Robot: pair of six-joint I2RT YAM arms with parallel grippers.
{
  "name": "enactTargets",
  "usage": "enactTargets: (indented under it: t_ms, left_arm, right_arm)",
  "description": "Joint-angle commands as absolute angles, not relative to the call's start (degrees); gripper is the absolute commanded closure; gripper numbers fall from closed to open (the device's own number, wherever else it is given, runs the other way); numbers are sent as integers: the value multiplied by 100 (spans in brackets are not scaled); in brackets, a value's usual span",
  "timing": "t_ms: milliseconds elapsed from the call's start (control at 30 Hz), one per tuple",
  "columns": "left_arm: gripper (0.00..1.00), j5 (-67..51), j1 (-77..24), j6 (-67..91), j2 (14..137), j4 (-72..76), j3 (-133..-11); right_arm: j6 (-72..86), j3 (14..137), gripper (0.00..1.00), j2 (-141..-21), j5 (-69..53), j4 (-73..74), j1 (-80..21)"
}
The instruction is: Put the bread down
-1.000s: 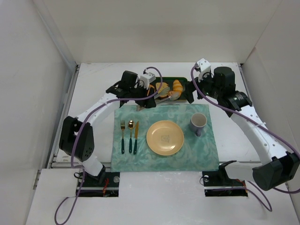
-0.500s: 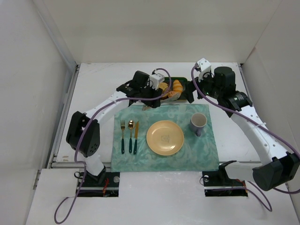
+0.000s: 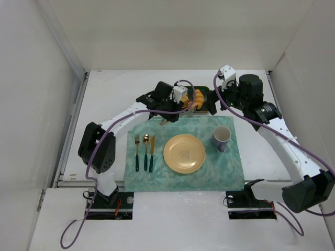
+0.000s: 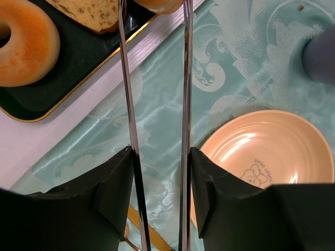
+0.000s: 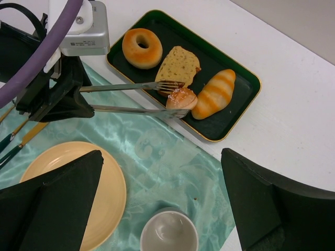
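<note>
The bread (image 5: 181,98) is a small round golden bun at the near rim of the black tray (image 5: 238,99). Metal tongs (image 5: 131,99) pinch it between their tips. My left gripper (image 4: 159,157) is shut on the tongs, its black fingers (image 4: 118,178) pressing both arms together over the teal mat. In the left wrist view the bread (image 4: 157,4) shows just at the top edge between the tong arms. Whether it is lifted off the tray I cannot tell. My right gripper (image 5: 161,152) hangs open above the mat beside the tray, holding nothing.
On the tray lie a donut (image 5: 142,48), a tan bread slice (image 5: 179,65) and a striped croissant (image 5: 214,94). The teal mat (image 3: 209,167) carries a yellow plate (image 3: 184,153), a grey mug (image 3: 221,137) and cutlery (image 3: 144,151). White walls stand on three sides.
My left arm has swung right toward the tray, carrying the tongs to the bread. The tong arms have drawn closer together. The right arm has not moved.
</note>
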State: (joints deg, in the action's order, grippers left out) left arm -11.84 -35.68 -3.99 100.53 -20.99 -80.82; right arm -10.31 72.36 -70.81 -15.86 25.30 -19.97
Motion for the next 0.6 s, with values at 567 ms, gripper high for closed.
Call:
enactTargets:
  t_ms: [567]
  left_arm:
    - [70,-790,-3700,-18,7947,-1661,-7419]
  right_arm:
    - [-1046,7225,0,-6777,-1494,2206,-2021]
